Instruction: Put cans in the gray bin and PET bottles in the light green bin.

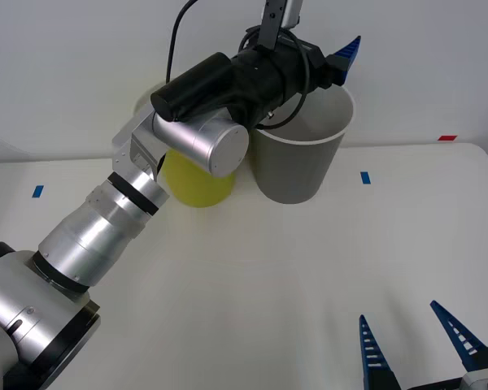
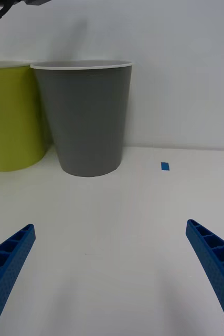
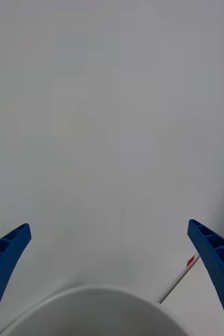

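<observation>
Bins, two of them, are standing side by side: one gray bin point(image 1: 302, 146), one light green bin point(image 1: 197, 177). Left gripper point(image 1: 342, 55) is hanging released above the gray bin's rim; right gripper point(image 1: 427, 341) is waiting near, spread wide.

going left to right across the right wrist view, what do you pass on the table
light green bin → gray bin → small blue tape mark. The right gripper is open, near the table's front edge; the left gripper is open above the gray bin.
</observation>
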Available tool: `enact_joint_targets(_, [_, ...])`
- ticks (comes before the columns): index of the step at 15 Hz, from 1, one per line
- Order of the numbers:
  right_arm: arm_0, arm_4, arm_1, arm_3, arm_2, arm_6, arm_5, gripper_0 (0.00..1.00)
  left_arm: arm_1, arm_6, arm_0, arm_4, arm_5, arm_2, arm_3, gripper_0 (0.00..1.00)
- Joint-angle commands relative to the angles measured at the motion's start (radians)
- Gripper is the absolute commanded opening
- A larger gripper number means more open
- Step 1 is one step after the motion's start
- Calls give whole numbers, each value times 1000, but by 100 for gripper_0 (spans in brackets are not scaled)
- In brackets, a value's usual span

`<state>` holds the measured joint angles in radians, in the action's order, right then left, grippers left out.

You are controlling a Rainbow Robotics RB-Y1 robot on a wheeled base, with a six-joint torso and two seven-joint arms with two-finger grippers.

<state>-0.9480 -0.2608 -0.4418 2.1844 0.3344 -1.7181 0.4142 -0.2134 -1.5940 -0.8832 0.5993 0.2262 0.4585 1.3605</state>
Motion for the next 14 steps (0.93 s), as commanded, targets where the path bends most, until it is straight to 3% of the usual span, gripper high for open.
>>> enact_joint_targets(1, [0,0,0,0,0,0,0,100,0,0,-3,1,1,-1,0,100])
enact_joint_targets(4, [0,0,0,0,0,0,0,100,-9,0,-2,1,7,-3,37,100])
enact_joint_targets(7, [0,0,0,0,0,0,0,100,-66,0,-2,5,180,-35,183,100])
enact_joint_targets(10, [0,0,0,0,0,0,0,100,-87,-6,52,8,226,-87,298,100])
enact_joint_targets(12, [0,0,0,0,0,0,0,100,-107,-15,73,10,355,-158,411,100])
enact_joint_targets(14, [0,0,0,0,0,0,0,100,-119,-20,135,-1,400,-208,506,100])
